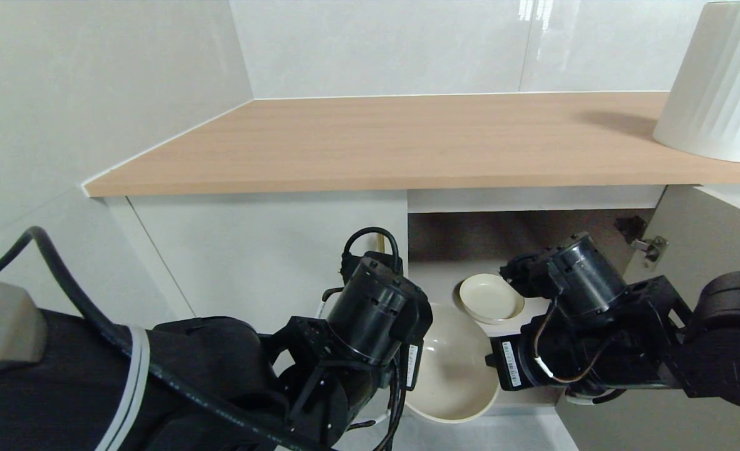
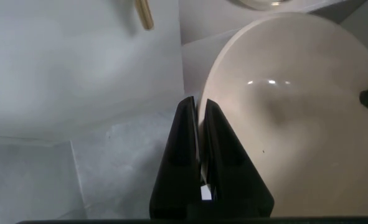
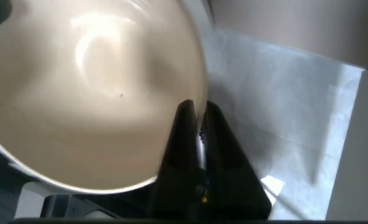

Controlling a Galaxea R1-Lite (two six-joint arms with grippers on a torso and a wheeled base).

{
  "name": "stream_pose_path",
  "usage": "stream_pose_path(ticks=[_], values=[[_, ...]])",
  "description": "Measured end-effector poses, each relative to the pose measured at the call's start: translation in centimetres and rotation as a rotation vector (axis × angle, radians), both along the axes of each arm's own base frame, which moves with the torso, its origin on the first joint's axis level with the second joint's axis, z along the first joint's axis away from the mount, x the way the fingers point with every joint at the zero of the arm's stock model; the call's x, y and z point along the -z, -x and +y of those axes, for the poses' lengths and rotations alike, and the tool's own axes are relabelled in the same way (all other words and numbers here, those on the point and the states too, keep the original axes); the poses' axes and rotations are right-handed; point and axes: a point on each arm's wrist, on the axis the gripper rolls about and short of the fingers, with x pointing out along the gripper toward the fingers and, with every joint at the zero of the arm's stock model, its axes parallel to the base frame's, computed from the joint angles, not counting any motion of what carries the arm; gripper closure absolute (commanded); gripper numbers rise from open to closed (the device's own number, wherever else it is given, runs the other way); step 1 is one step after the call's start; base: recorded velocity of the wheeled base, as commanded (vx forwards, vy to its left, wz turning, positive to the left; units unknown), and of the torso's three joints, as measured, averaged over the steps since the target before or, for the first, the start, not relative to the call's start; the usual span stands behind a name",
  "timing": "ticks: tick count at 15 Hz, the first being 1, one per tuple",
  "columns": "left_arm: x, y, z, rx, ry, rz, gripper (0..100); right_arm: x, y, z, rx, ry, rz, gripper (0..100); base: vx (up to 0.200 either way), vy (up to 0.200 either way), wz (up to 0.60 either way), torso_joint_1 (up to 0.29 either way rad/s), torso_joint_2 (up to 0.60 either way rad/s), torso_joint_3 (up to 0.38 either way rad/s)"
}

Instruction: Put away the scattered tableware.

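A large cream bowl [image 1: 454,369] hangs between my two arms in front of the open cabinet [image 1: 533,232], low under the wooden countertop. My left gripper [image 2: 199,107] is shut on one side of the bowl's [image 2: 296,124] rim. My right gripper [image 3: 198,112] is shut on the opposite side of the bowl's [image 3: 90,93] rim. Inside the cabinet, just behind the bowl, a small cream dish [image 1: 490,297] lies flat on the shelf.
The cabinet's right door [image 1: 695,250] stands open beside my right arm. The left door [image 1: 270,250] is closed, its gold handle [image 2: 145,14] close to my left wrist. A white ribbed container [image 1: 720,81] stands on the countertop [image 1: 376,138] at the far right.
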Motion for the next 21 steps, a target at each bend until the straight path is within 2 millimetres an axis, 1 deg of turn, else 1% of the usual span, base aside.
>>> stream_pose_path(ticks=[6,7,12,14,17,19,21], values=[[0.2,-0.1,0.0,-0.002,-0.005,0.003,100,0.2,0.0,0.0,-0.002,0.007,0.005,100,0.0,0.0,0.0,0.0,0.0,0.0],[0.2,-0.1,0.0,-0.002,-0.007,0.004,0,0.2,0.0,0.0,-0.002,0.008,0.006,100,0.0,0.0,0.0,0.0,0.0,0.0],[0.3,-0.1,0.0,-0.004,-0.009,0.003,0,0.3,0.0,0.0,-0.001,0.015,0.01,100,0.0,0.0,0.0,0.0,0.0,0.0],[0.1,-0.1,0.1,-0.005,-0.003,0.0,0,0.3,-0.3,-0.2,0.023,0.007,0.014,100,0.0,0.0,0.0,0.0,0.0,0.0],[-0.4,-0.1,0.3,-0.008,0.007,-0.009,0,0.5,-1.6,-1.1,0.111,-0.015,0.031,100,0.0,0.0,0.0,0.0,0.0,0.0],[-0.7,-0.1,0.5,-0.014,0.015,-0.016,0,1.0,-3.0,-2.2,0.215,-0.032,0.051,100,0.0,0.0,0.0,0.0,0.0,0.0],[-1.0,-0.1,0.7,-0.017,0.021,-0.02,0,1.7,-4.6,-2.7,0.351,-0.046,0.065,100,0.0,0.0,0.0,0.0,0.0,0.0]])
